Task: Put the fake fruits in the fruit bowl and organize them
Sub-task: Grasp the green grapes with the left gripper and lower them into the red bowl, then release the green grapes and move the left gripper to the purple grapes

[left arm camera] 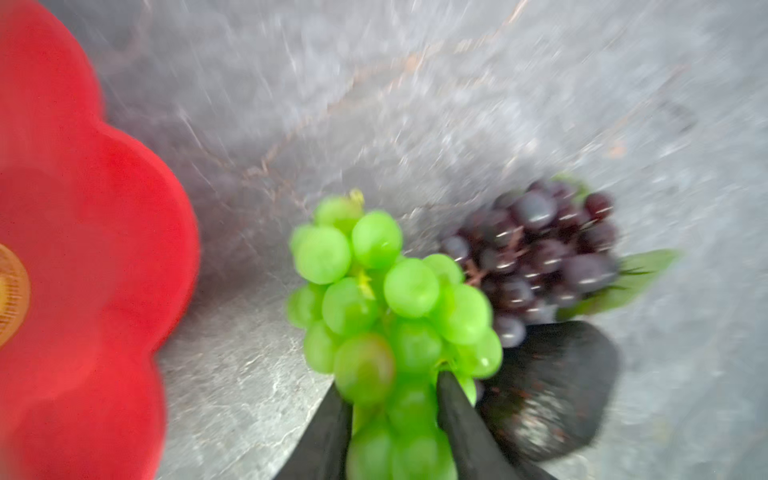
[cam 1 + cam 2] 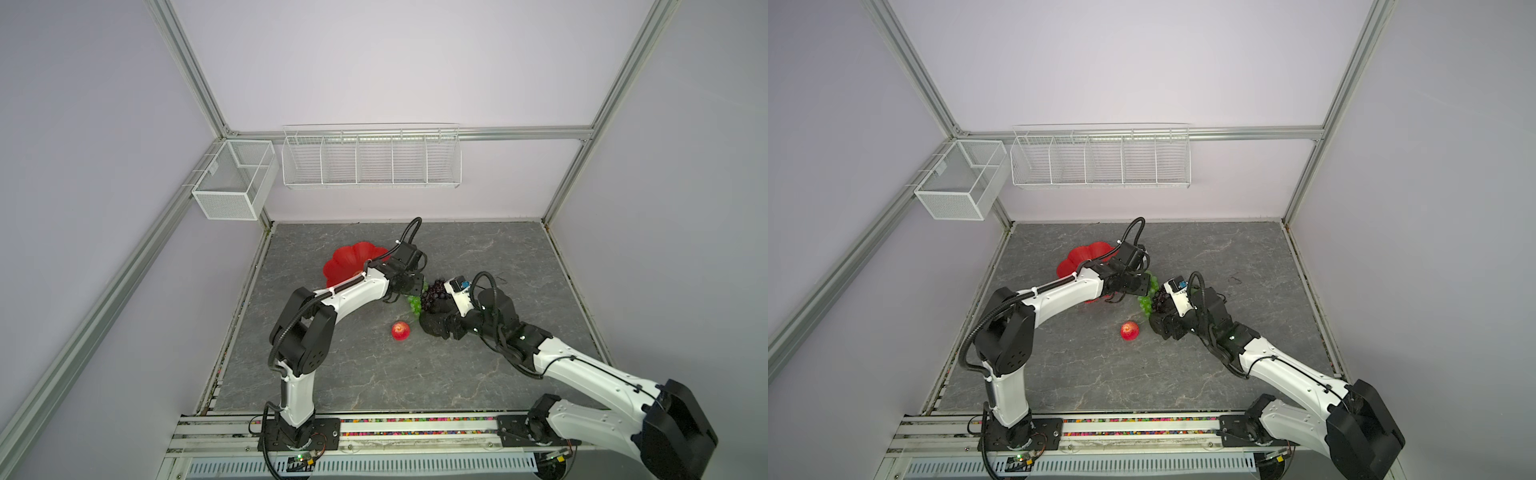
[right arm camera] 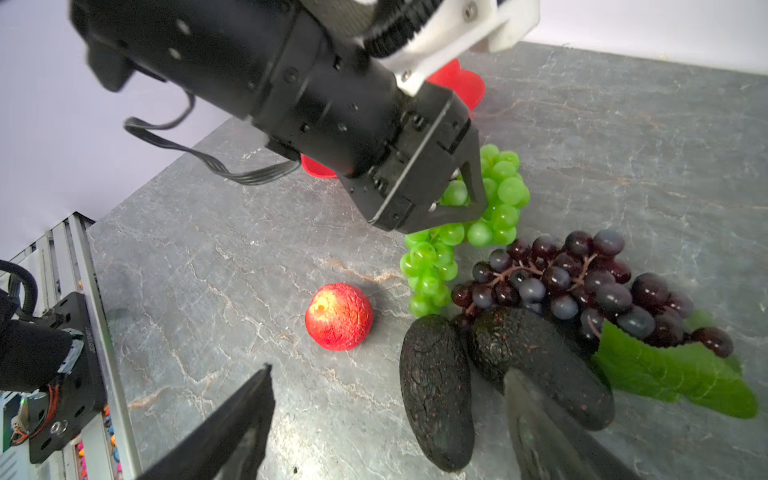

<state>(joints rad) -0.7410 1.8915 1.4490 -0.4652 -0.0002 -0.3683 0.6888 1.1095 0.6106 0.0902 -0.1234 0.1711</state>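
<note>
My left end effector (image 1: 390, 386) was clamped on the middle of the bunch of translucent green plastic grapes (image 1: 390, 291), which sat on the grey marbled worktop (image 1: 232, 374) between the glossy red scalloped bowl (image 1: 83, 249) and the dark purple grape cluster (image 1: 536, 253). I judged it light, floppy and slippery; holding the inner stalk, not single round beads, seemed safest.

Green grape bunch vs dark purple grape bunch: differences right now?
The green grape bunch is pinched in the left gripper; the dark purple grape bunch lies ungripped. The green grape bunch shows no leaf; the dark purple grape bunch has a green one. Both are outside the fruit bowl.
</note>
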